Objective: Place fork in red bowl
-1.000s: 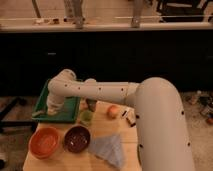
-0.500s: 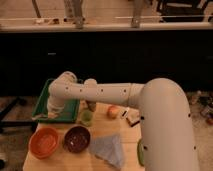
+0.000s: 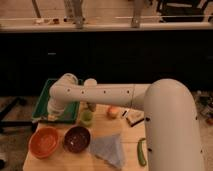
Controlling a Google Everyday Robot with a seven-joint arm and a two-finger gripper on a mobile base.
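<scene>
The red bowl (image 3: 44, 142) sits at the front left of the wooden table, orange-red and empty. My gripper (image 3: 53, 113) hangs at the end of the white arm over the front edge of the green tray (image 3: 46, 95), just behind and above the red bowl. A short pale sliver (image 3: 48, 118) sticks out under the gripper. It may be the fork, but I cannot tell. No fork shows anywhere else on the table.
A dark maroon bowl (image 3: 76, 138) stands right of the red bowl. A green cup (image 3: 86, 117), an orange fruit (image 3: 114, 112), a blue-grey cloth (image 3: 107, 149), a white-handled utensil (image 3: 132, 118) and a long green thing (image 3: 141, 151) lie further right. My arm spans the table's back.
The gripper has shifted slightly toward the tray's front edge. The bowls and other things have not moved.
</scene>
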